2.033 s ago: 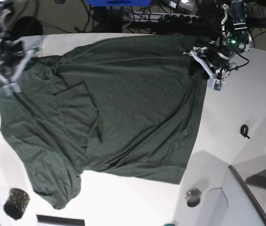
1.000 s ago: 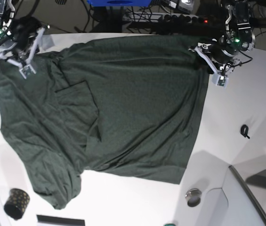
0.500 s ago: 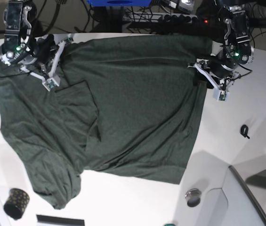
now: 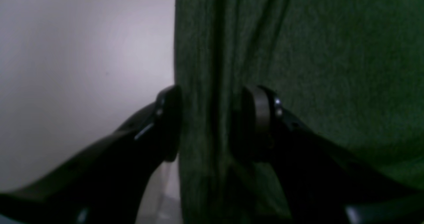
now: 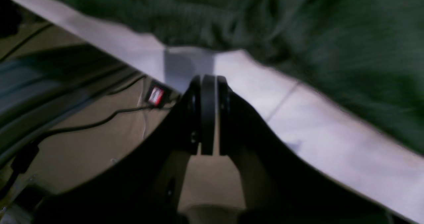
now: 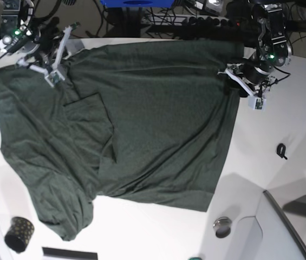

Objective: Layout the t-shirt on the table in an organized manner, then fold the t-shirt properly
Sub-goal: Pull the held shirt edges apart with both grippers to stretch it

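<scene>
The t-shirt (image 6: 142,124) is a large, plain, dark green short-sleeved garment of soft fabric, spread mostly flat across the table (image 6: 282,119). It covers the left and middle of the white tabletop, its far edge close to the table's far rim. One straight edge runs along the right side. A sleeve hangs toward the near left, crumpled and rounded. Shallow creases cross the body, and a folded flap lies left of centre. Near the right edge the cloth seems bunched into narrow ridges (image 4: 212,124), though that close view is dim.
</scene>
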`<state>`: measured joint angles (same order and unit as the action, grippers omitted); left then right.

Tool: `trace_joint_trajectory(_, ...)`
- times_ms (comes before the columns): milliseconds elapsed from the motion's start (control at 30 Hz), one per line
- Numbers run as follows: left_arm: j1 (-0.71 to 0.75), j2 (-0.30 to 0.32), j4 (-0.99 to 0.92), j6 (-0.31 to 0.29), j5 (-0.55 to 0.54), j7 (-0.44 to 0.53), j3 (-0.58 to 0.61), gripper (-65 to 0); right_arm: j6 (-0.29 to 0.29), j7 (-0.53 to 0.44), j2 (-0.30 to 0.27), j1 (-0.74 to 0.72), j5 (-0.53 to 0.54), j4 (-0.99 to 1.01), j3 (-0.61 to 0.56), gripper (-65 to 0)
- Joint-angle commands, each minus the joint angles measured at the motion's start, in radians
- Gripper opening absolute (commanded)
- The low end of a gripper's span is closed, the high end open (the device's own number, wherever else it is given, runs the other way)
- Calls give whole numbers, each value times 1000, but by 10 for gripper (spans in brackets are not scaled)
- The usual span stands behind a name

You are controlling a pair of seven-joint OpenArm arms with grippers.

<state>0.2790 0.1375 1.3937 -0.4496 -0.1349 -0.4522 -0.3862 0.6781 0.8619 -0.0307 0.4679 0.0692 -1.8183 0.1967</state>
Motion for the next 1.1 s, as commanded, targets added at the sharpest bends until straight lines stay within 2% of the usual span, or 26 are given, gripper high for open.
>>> trace_joint_trajectory(0, 21, 7, 54, -2, -9, 16, -35, -369, -1, -14, -2, 2, 11, -45, 17, -642)
trace_joint_trajectory(100, 62, 4, 149, -4, -45, 16, -96, -369, -1, -20, 1, 1, 14, -68, 82, -641)
trace_joint_trajectory(333, 239, 17, 209, -8, -352, 14, -256, -360, 7, -22, 1, -13, 16, -62, 232, -636)
trace_joint_trajectory(367, 266, 21, 204, -27, -385, 14, -256, -359, 7, -23, 1, -14, 16, -62, 244, -636)
trace_joint_trajectory(433, 317, 30, 187, -104, -443, 17, -264, -355, 9, -23, 1, -14, 16, -62, 255, -636)
trace_joint_trajectory(500, 342, 32, 155, -182, -484, 19, -287, -311, 9, -23, 1, -14, 16, -62, 254, -636)
trace_joint_trajectory(600, 337, 32, 98, -249, -481, 19, -322, -201, 9, -23, 1, -14, 16, -62, 252, -636)
trace_joint_trajectory(667, 328, 32, 74, -249, -484, 20, -325, -156, 9, -23, 1, -14, 16, -62, 252, -636)
trace_joint_trajectory(900, 243, 32, -52, -249, -478, 16, -311, -156, 9, -23, 1, -24, 16, -61, 252, -636)
trace_joint_trajectory(1067, 219, 27, -73, -249, -381, 22, -214, -156, 9, -23, 1, -25, 16, -61, 258, -638)
